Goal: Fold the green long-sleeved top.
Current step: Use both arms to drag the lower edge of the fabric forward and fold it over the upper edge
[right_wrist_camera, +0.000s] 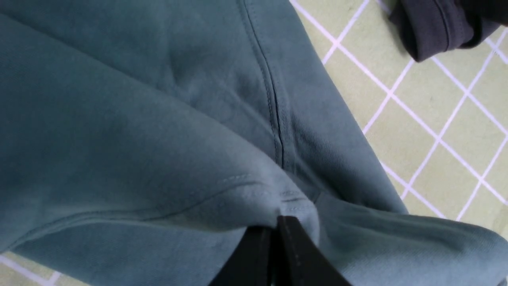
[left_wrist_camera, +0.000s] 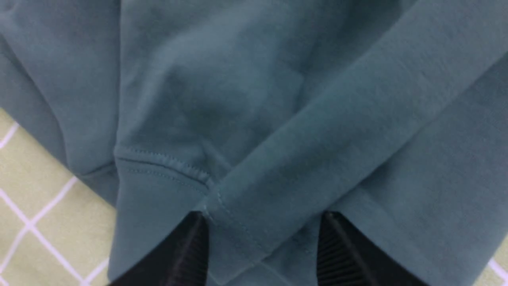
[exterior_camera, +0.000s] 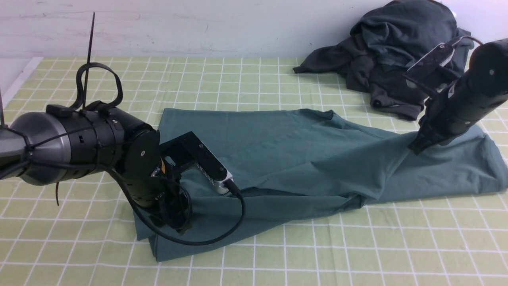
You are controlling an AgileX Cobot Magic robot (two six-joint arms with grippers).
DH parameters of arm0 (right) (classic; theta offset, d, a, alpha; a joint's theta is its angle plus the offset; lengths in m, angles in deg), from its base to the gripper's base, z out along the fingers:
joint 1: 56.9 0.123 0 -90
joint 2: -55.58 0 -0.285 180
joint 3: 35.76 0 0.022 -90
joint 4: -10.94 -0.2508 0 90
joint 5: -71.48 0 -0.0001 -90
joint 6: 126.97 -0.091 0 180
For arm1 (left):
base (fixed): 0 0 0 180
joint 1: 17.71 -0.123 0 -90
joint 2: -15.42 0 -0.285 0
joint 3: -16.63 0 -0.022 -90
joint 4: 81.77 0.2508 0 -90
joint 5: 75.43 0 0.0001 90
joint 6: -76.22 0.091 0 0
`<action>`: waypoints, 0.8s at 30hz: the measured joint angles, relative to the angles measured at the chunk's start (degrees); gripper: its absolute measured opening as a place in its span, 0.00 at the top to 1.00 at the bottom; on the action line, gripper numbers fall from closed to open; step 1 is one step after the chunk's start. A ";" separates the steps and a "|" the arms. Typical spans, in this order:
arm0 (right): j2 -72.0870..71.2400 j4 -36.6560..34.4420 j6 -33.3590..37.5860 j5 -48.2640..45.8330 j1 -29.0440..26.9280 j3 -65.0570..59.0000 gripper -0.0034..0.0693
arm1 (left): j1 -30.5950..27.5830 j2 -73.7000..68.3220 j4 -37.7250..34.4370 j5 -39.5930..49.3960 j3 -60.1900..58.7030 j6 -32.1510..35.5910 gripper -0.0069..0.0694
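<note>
Left gripper (left_wrist_camera: 264, 238): fingers parted, a fold of the shirt lying between them — not clenched.
Right gripper (right_wrist_camera: 274, 254): clenched on a pinch of the shirt, the cloth drawn up to its fingertips in a slanting fold.
Green shirt (exterior_camera: 278, 143): spread across the table under both grippers, one layer partly folded over another, with stitched seams showing near each gripper.
Shirt's near edge: slanting from beneath the left gripper toward the middle, loosely creased.
Table (exterior_camera: 317, 254): pale green-yellow with a grid of white lines, bare along the near side.
Dark clothes (exterior_camera: 381, 51): heaped at the far right of the table — charcoal and slate, behind the shirt.
Wall (exterior_camera: 178, 28): whitish, scuffed, beyond the table.
</note>
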 joint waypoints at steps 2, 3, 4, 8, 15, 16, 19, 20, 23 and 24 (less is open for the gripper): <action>0.00 -0.21 0.00 0.15 0.00 0.05 0.96 | 0.00 -0.61 0.02 0.05 0.00 1.79 0.49; 0.00 -0.27 0.00 0.15 0.00 0.10 0.96 | 0.00 -0.69 0.02 0.05 0.00 2.20 0.50; 0.00 -0.40 0.00 0.19 0.00 0.07 0.96 | 0.00 -1.30 0.02 0.05 0.00 3.22 0.60; 0.00 -0.45 0.00 0.07 0.00 0.11 0.96 | 0.00 -0.92 0.18 -0.31 0.39 3.08 0.83; -0.12 -0.51 0.19 -0.96 0.00 0.11 0.96 | -0.34 4.03 3.19 -1.19 3.38 -5.85 0.91; -0.13 -0.64 0.31 -0.96 0.00 0.11 0.96 | -0.63 4.75 4.93 -1.26 4.19 -8.69 0.91; -0.18 -0.64 0.87 -1.02 0.00 0.11 0.96 | -1.50 5.92 8.74 -1.31 6.31 -14.55 0.91; -0.18 -0.64 1.34 -0.87 0.00 0.11 0.96 | -2.35 6.14 11.55 -1.31 8.16 -18.30 0.91; -0.18 -0.64 2.46 0.49 0.00 0.11 0.96 | -4.28 5.58 14.99 -1.42 11.28 -22.56 0.91; -0.18 -0.70 3.40 1.54 0.00 0.11 0.96 | -5.28 4.74 15.91 -1.55 12.77 -24.50 0.91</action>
